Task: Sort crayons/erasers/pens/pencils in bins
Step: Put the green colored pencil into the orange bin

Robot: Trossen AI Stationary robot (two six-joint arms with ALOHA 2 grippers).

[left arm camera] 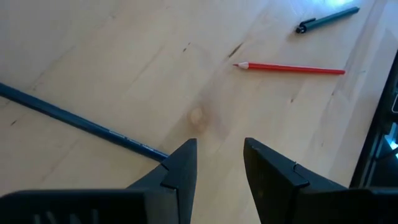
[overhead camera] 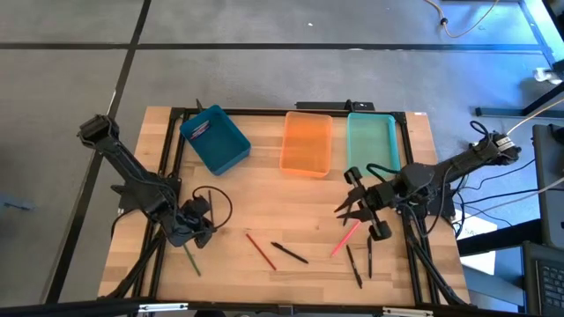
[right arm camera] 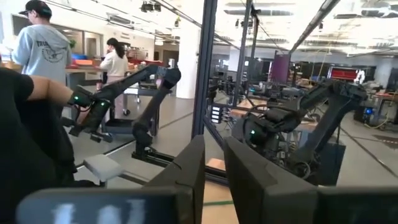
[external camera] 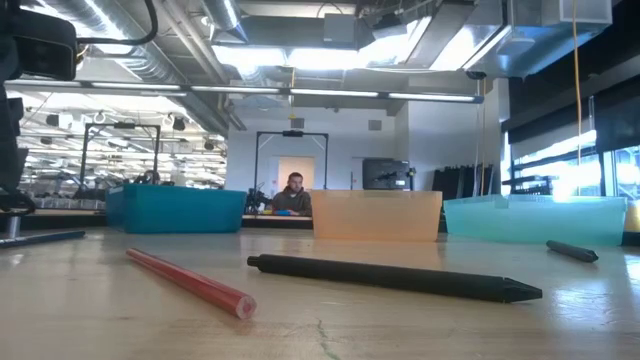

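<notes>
My left gripper hovers low over the table's near left, open, with bare wood between its fingers. A dark blue pencil lies flat, one end hidden behind a fingertip; whether they touch I cannot tell. A green pencil lies just nearside of this gripper. A red pencil, a black pen, a pink pencil and two black pens lie flat along the near side. My right gripper is raised above the pink pencil, pointing level into the room, a narrow bare gap between its fingers.
Three bins stand in a row at the far side: blue, tilted askew, orange and mint green. A black frame borders the table. Bare wood lies between the bins and the sticks. People stand in the room beyond.
</notes>
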